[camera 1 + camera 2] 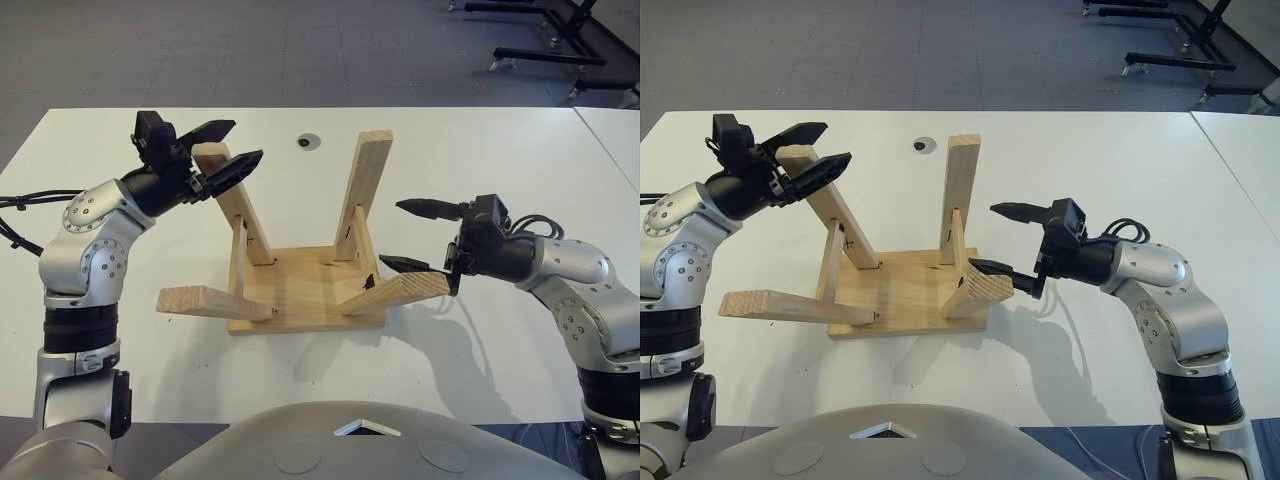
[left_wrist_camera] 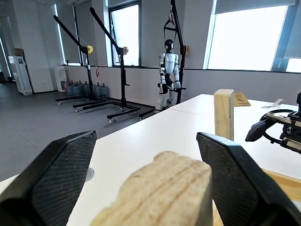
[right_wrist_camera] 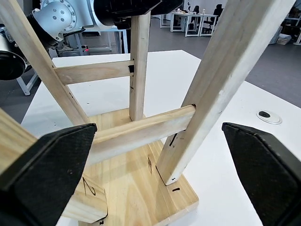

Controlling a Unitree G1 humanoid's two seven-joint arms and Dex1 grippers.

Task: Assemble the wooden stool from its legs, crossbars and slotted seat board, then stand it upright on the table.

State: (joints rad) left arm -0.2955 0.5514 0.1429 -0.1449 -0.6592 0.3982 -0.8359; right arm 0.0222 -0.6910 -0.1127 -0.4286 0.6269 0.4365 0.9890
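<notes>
The wooden stool lies upside down, its slotted seat board (image 1: 300, 300) flat on the white table (image 1: 480, 160) and its legs splaying upward, joined by crossbars (image 3: 141, 129). My left gripper (image 1: 243, 140) is open, its fingers (image 2: 56, 179) on either side of the back-left leg's (image 1: 240, 210) free end (image 2: 164, 188); contact cannot be judged. My right gripper (image 1: 393, 234) is open at the stool's right side, its lower finger just above the front-right leg (image 1: 400, 290). The back-right leg (image 1: 365, 185) stands between the fingers in the right wrist view. The front-left leg (image 1: 210, 302) rises high from the seat board.
A round cable hole (image 1: 308, 142) sits in the table behind the stool. A second table (image 1: 620, 130) adjoins at the far right. Black stand frames (image 1: 560, 50) rest on the floor beyond. A cable (image 1: 530, 225) loops by my right wrist. Free tabletop lies right of the stool.
</notes>
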